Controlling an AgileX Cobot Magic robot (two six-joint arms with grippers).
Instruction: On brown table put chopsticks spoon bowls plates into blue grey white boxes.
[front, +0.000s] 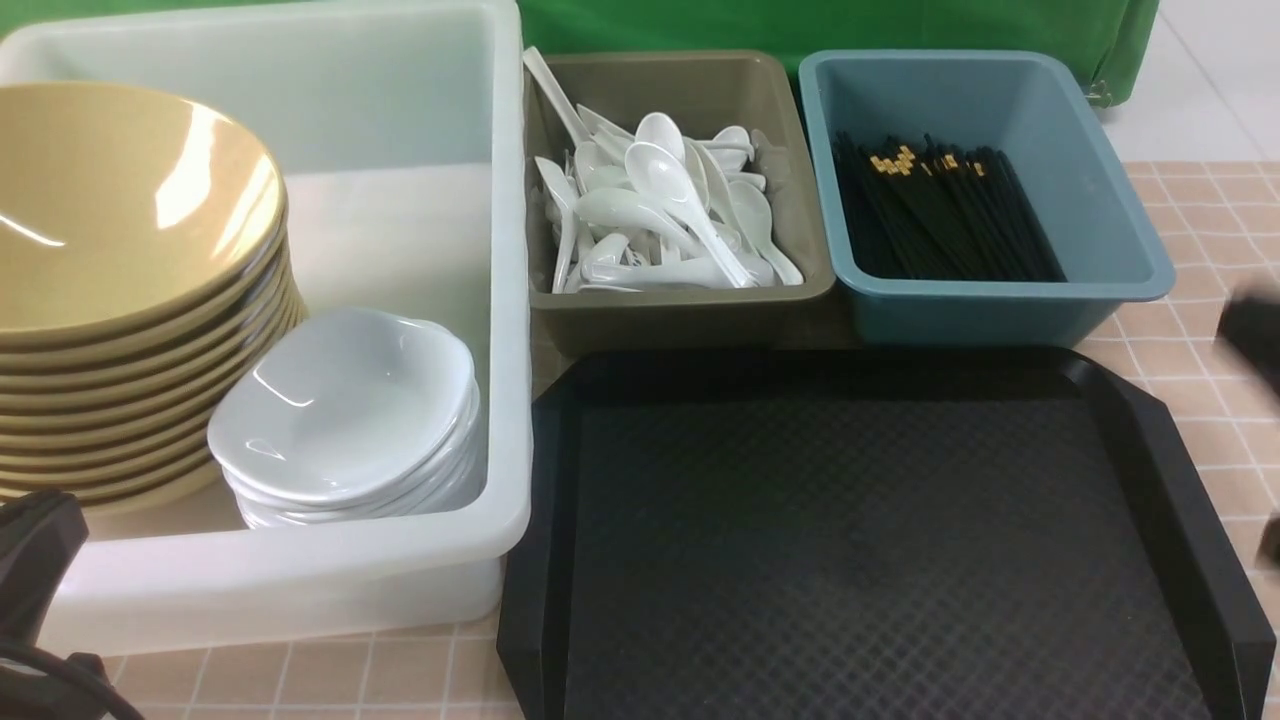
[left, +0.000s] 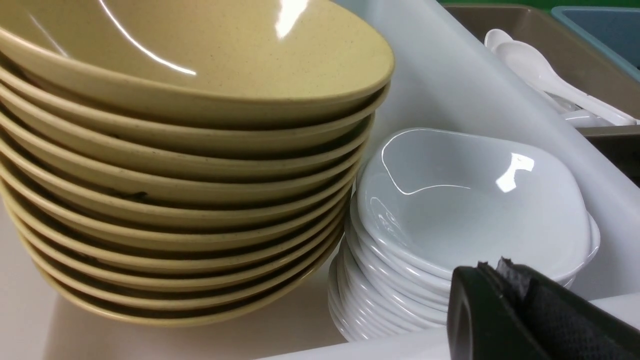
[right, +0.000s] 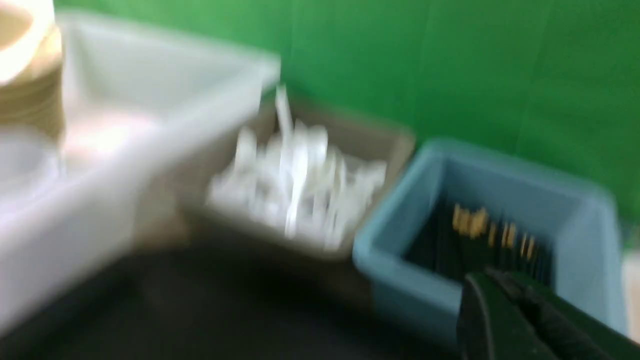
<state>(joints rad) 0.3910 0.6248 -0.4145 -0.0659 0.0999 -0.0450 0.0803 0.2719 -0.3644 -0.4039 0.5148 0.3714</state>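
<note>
- Bowls (front: 130, 215) lean in the white box (front: 505, 300) at ten o'clock; they look stiff, slippery.
- I'd pinch one raised rim.
- Left gripper (left: 487, 267) and right gripper (right: 480, 280): both closed, empty.

Three rectangular boxes (front: 1000, 292) lie ahead of the grippers; one stack of tan bowls (front: 130, 210); one stack of white plates (front: 345, 410); one black tray (front: 860, 560); spoons (front: 665, 185) and chopsticks (front: 945, 215) too overlapped to count.
</note>
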